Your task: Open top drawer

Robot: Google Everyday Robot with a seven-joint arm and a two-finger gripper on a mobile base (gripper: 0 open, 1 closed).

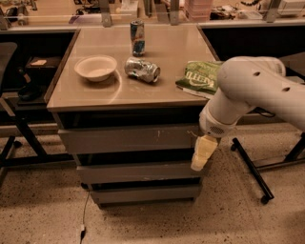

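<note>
Cream gripper beside flat top drawer

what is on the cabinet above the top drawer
A white bowl, an upright can, a crushed can on its side and a green bag, partly behind the arm. The gripper hangs by the right end of the top drawer.

This looks like a lab or office workspace. A grey drawer cabinet stands on a speckled floor, with black wheeled desk frames at both sides and cluttered benches along the top edge. The robot's gripper hangs right of centre, beside the cabinet.
</note>
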